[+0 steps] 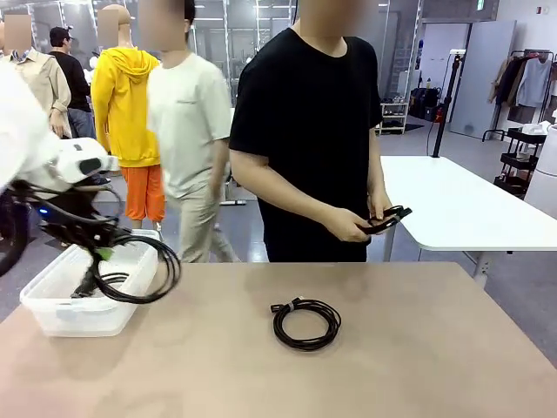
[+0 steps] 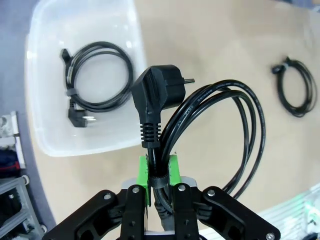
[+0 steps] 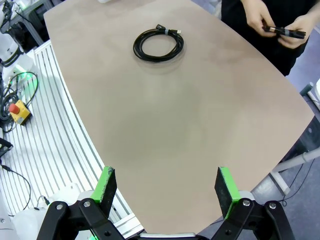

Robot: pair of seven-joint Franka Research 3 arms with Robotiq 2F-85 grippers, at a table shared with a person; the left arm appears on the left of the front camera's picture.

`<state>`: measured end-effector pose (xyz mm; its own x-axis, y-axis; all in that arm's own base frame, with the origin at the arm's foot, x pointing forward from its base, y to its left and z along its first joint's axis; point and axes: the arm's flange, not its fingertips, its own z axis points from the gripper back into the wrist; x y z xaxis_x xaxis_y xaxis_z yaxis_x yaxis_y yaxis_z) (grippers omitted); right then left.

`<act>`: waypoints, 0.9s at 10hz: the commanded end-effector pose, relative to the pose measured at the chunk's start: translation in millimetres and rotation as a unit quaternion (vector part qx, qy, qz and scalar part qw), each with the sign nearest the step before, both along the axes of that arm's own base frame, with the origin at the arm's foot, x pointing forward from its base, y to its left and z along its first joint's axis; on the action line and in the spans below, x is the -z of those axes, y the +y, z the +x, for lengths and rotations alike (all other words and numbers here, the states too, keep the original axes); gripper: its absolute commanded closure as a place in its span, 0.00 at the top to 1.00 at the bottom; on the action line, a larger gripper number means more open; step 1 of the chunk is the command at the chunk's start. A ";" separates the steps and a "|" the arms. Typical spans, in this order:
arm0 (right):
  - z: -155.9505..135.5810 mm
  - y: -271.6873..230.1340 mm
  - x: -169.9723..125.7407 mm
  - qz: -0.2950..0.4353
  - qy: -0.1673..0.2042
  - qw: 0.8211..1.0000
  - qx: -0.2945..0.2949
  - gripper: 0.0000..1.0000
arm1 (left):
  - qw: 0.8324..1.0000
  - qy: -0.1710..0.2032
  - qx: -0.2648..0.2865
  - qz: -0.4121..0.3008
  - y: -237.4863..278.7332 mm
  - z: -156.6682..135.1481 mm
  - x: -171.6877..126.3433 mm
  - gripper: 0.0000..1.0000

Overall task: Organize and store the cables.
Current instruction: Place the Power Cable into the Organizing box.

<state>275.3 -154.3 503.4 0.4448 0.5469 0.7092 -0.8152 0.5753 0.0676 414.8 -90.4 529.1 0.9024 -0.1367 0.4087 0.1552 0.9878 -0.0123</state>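
Coil (image 2: 100,46) inside bin (image 2: 90,20), plain from left wrist; left tool (image 2: 159,172) grips cable (image 2: 152,100).

The tan table (image 1: 435,348) carries two things. A clear plastic bin (image 1: 61,315) sits at its left edge, toward the far side. A coiled black cable (image 1: 306,345) lies flat near the middle, well apart from the bin.

Person's cable (image 1: 388,218) mostly hidden in hands (image 1: 348,225); bottom of gripped cable (image 2: 152,100) behind fingers (image 2: 143,173).
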 end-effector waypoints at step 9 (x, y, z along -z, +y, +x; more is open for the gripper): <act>0.1 -1.8 -1.2 0.002 -0.006 1.000 -0.007 1.00 | 1.000 0.001 0.014 0.011 54.1 5.4 3.2 0.18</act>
<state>274.8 -154.6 503.4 0.4452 0.5462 0.7096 -0.8149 0.5756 0.0682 420.2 -36.6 525.3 0.8995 -0.1717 0.4016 0.1836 0.9830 0.0091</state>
